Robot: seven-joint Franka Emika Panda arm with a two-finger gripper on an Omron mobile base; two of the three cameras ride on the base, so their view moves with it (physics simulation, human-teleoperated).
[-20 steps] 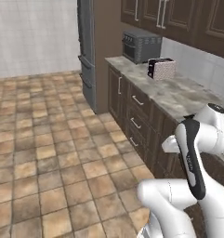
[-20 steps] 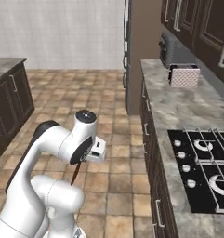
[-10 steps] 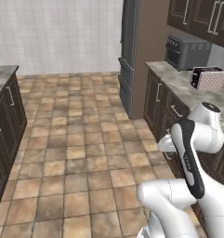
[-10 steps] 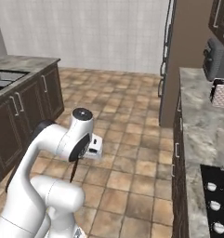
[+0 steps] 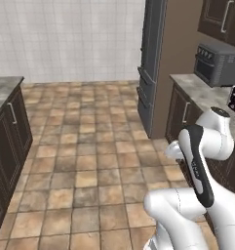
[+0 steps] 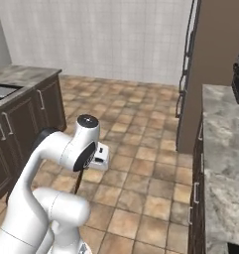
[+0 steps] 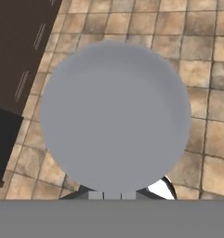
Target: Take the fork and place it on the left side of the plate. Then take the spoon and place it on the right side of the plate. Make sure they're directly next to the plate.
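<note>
- Left base view: the white arm (image 5: 202, 161) with its dark strip folds up at the lower right, over a floor (image 5: 89, 161) of matt brown and tan square tiles. A tall grey fridge (image 5: 150, 63) stands beside a brown panel. Right of it runs a tabletop (image 5: 197, 93) of mottled grey stone on dark wood cabinets, carrying a boxy grey toaster oven (image 5: 221, 63). Another dark cabinet (image 5: 7, 136) with a stone top stands at the left edge.
- Right base view: the tool (image 6: 84, 171) hangs low beside the arm's elbow, above the tiled floor. The spoon (image 6: 79, 182) shows as a thin dark handle running down from it, so the jaws are closed on the spoon. A speckled stone tabletop (image 6: 220, 149) runs along the right, and a dark cabinet (image 6: 22, 119) with slim metal handles stands at the left.
- Hand view: the spoon's bowl (image 7: 113, 116) sits right in front of the camera, just above the fingertips. It is a smooth, round, silvery-grey disc with soft shading at its rim. It hides the jaws. Around it lie the tan floor tiles and, at the left, a dark brown cabinet front (image 7: 20, 56).
</note>
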